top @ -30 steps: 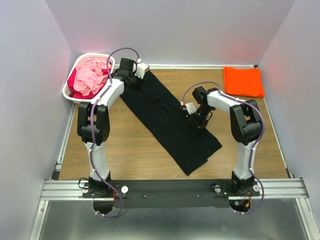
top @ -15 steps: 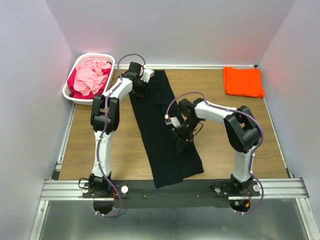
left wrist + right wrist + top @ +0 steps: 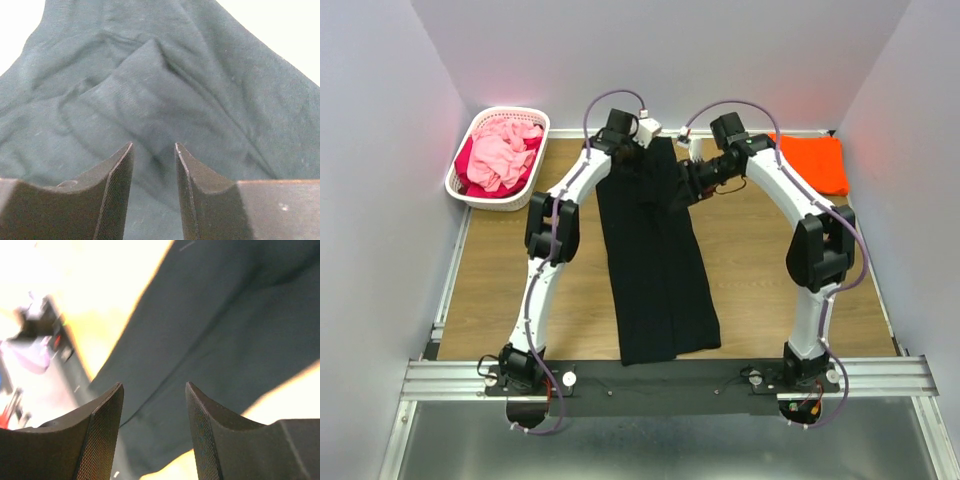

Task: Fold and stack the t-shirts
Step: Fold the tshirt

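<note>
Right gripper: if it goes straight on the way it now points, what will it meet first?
Most likely the black t-shirt: in the right wrist view its cloth fills the gap ahead of the right gripper. How far off it lies is unclear.

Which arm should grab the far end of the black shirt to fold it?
Probably the left. Its hand is right over the bunched far end of the black shirt, with the fingers a little apart. The right hand is open too, but it is farther from the cloth, near the side edge.

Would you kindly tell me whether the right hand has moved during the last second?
Yes. The right hand has moved toward the far wall, now level with the orange t-shirt.
</note>
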Motion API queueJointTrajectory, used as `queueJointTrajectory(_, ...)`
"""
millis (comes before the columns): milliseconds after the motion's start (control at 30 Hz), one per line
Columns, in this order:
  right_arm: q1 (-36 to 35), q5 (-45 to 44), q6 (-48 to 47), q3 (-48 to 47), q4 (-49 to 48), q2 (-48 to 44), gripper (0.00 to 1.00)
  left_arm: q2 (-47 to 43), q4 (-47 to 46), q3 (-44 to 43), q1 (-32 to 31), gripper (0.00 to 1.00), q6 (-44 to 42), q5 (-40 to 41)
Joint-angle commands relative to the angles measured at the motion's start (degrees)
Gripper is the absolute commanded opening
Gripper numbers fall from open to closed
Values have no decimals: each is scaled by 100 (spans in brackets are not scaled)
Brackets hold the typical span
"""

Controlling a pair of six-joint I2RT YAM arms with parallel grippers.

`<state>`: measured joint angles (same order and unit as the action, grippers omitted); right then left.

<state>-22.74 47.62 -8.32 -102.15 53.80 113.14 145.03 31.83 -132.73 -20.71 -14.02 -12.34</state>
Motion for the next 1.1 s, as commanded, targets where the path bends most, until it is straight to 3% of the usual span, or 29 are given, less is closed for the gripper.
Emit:
queueJointTrajectory(0,191,-691,488,-665,-466,699,60,-1169,-573,203,304,48,-4,3)
queueJointTrajectory(167,191,-1227,743,-1867,-765,1516,59,-2205,-643,1315,480,50,242,-391)
queueJointTrajectory(333,191,-1439,1033,-2371,-1169,2316,50,-2436,-486,2302,489,47,373,-550)
queueJointTrajectory(500,191,-1930,1244,-2704,-1635,2862,37,-2287,-459,2567,506,43,620,-866)
queueJointTrajectory(800,226,-2642,1833,-2943,-1988,3688,33,-2067,-397,2805,524,42,655,-814)
queueJointTrajectory(1067,498,-3337,2203,-2433,-1961,3636,30,-2040,-389,2963,542,42,646,-805)
